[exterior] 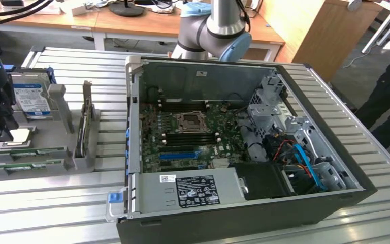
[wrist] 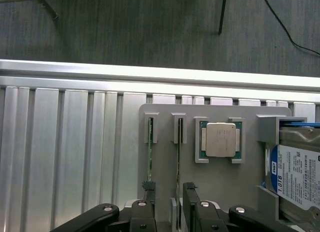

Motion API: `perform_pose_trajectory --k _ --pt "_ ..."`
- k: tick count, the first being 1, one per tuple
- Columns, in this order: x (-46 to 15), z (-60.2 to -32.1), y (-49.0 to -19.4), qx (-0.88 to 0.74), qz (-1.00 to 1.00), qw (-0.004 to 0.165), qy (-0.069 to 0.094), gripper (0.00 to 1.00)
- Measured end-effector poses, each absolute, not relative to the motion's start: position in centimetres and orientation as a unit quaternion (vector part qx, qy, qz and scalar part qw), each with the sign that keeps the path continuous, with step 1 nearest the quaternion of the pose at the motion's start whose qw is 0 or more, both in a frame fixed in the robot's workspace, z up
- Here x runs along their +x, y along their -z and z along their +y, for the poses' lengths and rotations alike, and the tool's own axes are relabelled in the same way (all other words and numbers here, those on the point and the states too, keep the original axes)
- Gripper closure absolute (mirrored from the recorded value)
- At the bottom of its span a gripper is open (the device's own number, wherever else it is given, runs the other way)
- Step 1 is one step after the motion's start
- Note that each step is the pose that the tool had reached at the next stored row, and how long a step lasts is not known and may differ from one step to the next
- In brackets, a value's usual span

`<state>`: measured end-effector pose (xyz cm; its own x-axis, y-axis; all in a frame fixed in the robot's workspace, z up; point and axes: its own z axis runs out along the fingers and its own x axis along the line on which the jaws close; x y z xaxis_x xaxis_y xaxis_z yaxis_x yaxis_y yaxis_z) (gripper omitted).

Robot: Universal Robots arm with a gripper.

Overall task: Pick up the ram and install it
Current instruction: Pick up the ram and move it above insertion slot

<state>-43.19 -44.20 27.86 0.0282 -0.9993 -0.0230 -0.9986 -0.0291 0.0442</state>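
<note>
Doing the pick step: I'm hovering the gripper (wrist: pixel 168 194), wide open and empty, over the tray (wrist: pixel 240 187). Ram (wrist: pixel 179 152) is sitting in slots at the tray's end beside the cpu (wrist: pixel 220 139). Grab's probably needing jaws centred on one stick

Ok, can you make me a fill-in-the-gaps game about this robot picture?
The tool, hovering over the gray holder, is wide ___.
The holder keeps ___ green ram sticks on edge.
The silver chip sits between the ram sticks and the blue-labelled ___.
Missing words: open; two; hard drive.
</note>
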Motion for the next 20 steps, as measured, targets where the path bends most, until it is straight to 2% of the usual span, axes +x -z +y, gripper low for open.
perform_pose_trajectory --k 14,20 --pt "-43.2 -44.2 -25.6 0.717 -0.697 0.008 0.024 0.64" --pt "-43.2 -44.2 -25.5 0.717 -0.697 0.008 0.024 0.64"
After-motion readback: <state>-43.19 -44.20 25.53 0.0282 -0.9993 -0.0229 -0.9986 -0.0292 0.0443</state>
